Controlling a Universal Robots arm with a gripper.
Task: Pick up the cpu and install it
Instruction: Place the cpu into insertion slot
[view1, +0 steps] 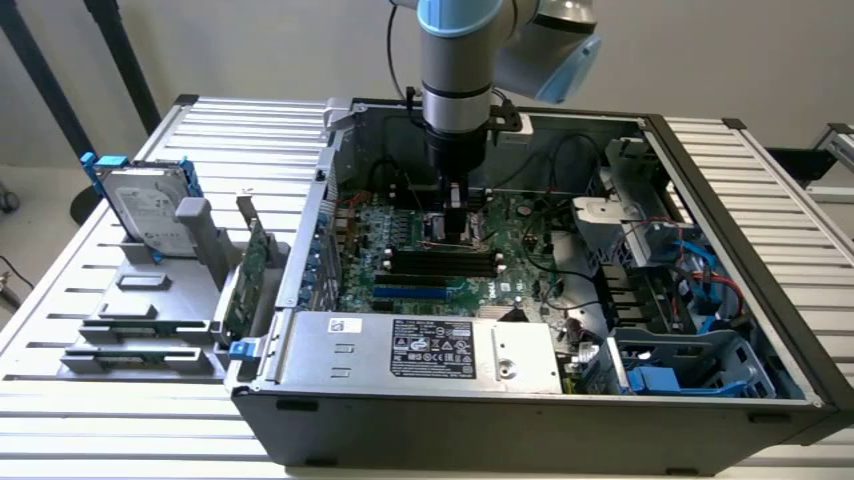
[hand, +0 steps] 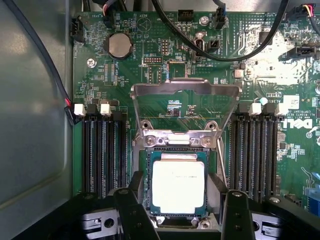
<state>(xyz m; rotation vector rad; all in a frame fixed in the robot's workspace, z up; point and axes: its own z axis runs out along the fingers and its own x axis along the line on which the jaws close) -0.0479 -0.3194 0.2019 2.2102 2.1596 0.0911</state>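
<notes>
Gripper (hand: 180, 199) jaws wide, nothing held. The two black fingers (hand: 131, 212) stand either side of the cpu (hand: 178, 186), not clamped on it. Cpu lies flat in its socket (hand: 148, 172) on the green mobo (hand: 150, 30), silver top up, square to the frame. Can't tell if the fingertips touch the socket edge.

Just beyond the chip, the metal load plate (hand: 184, 90) is flipped up on its hinge, so the socket is uncovered. That plate is the nearest thing to my fingers on that side. RAM slots flank the socket, one bank (hand: 102, 150) on one side and another (hand: 255, 150) on the other, all bare, white latches at their ends. Further out there's a coin cell (hand: 119, 45), and black cables (hand: 250, 47) loop across the board, clear of the socket. One thin cable (hand: 40, 55) runs along the grey case wall (hand: 30, 140).

In the exterior view my arm (view1: 461, 60) drops straight down into the open PC case (view1: 534, 430), wrist low over mid-board. PSU (view1: 414, 350) sits along the near edge, drive cage w/ blue cables (view1: 694, 270) on the exterior view's right. Outside the case, on the exterior view's left, a hard drive w/ blue rails (view1: 144, 215) and an expansion card (view1: 243, 285) stand in grey holders on the slatted table (view1: 80, 420), well apart from the gripper.
</notes>
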